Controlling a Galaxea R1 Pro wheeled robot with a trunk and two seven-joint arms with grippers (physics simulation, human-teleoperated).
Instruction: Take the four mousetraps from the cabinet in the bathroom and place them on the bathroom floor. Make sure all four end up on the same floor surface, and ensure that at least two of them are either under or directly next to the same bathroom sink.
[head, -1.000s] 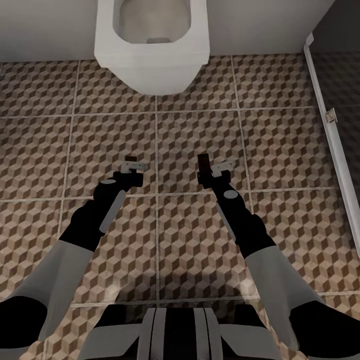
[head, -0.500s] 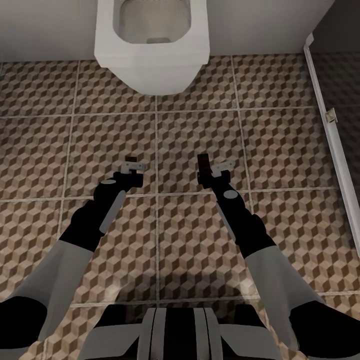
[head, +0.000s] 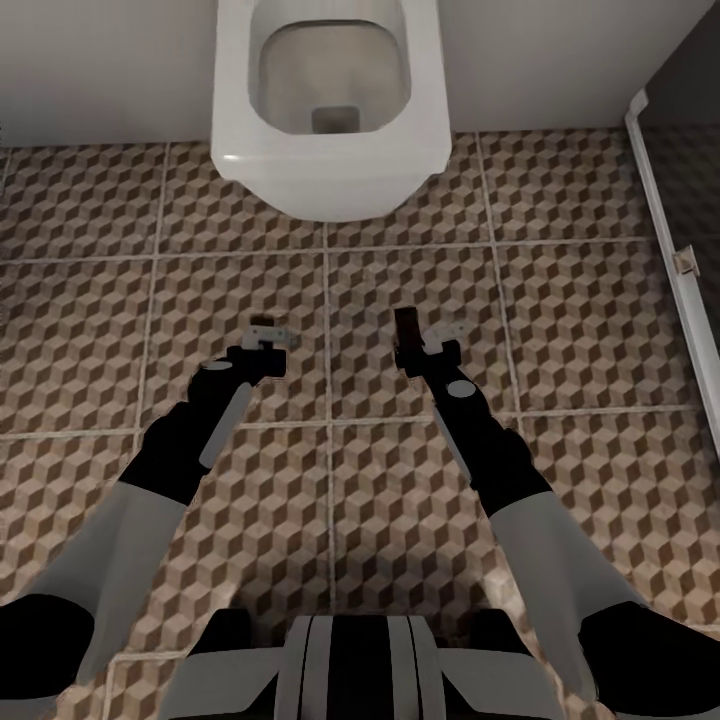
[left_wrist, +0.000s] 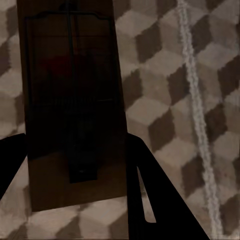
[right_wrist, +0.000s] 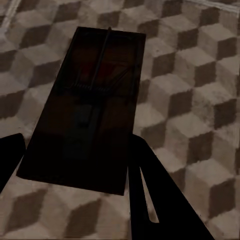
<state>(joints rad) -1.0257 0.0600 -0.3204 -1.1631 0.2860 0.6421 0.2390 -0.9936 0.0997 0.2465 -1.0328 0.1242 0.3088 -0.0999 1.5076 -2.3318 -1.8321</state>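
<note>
**Two traps held over the tiles by the toilet**

I look down over both my arms at the floor (head: 590, 320), large tiles printed with brown and beige cubes and pale grout lines. A white toilet (head: 330, 110) stands against the wall ahead of me. A white door frame (head: 672, 250) runs along the right side.

My left gripper (head: 268, 338) pinches a trap (left_wrist: 70, 100), a flat wooden board with dark metal parts, seen close in the left wrist view between the two dark fingers (left_wrist: 160, 200).

My right gripper (head: 425, 340) pinches another trap (right_wrist: 92, 105), a dark board with a wire bar on top. In the head view it sticks forward from the jaws above the tiles.
</note>
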